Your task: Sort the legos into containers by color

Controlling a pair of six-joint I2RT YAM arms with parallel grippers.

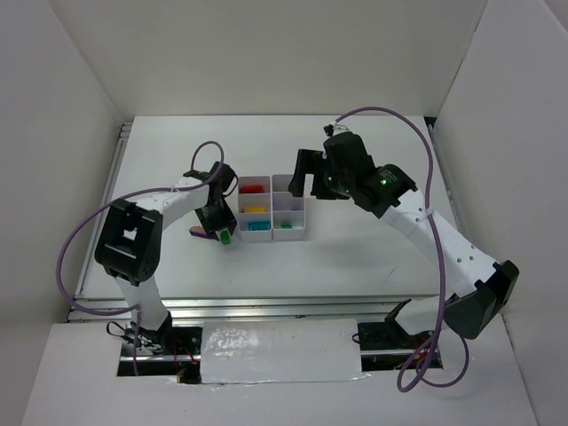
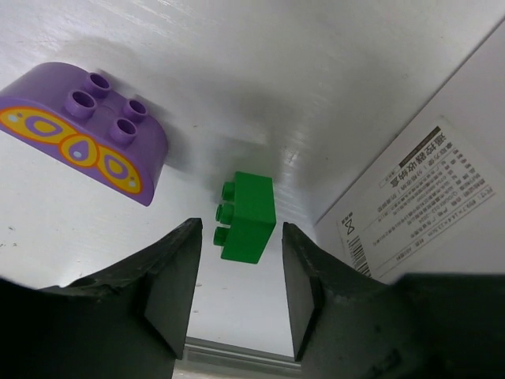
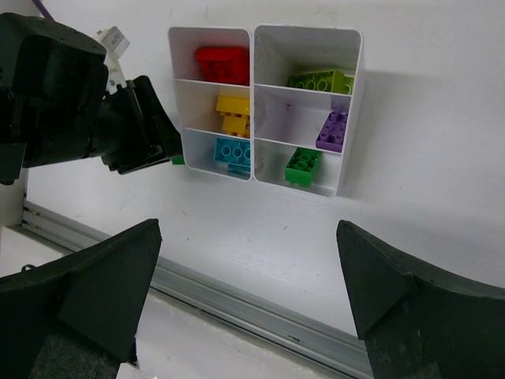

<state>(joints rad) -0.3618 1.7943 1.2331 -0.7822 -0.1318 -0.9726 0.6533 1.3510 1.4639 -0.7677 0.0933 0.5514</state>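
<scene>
Pick step. Left gripper (image 2: 241,264) has its fingers half open, lined up on the green lego (image 2: 247,217) lying on the desk (image 2: 316,95). Purple arched brick (image 2: 87,142) sits at its 10 o'clock. Next: descend, close, and carry it to the containers (image 3: 252,95) at 3 o'clock. Right gripper (image 3: 248,264) hangs wide, empty.

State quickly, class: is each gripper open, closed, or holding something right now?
Left gripper: open, straddling the small green plastic brick, not clamped on it.
Right gripper: open, holding nothing.
</scene>
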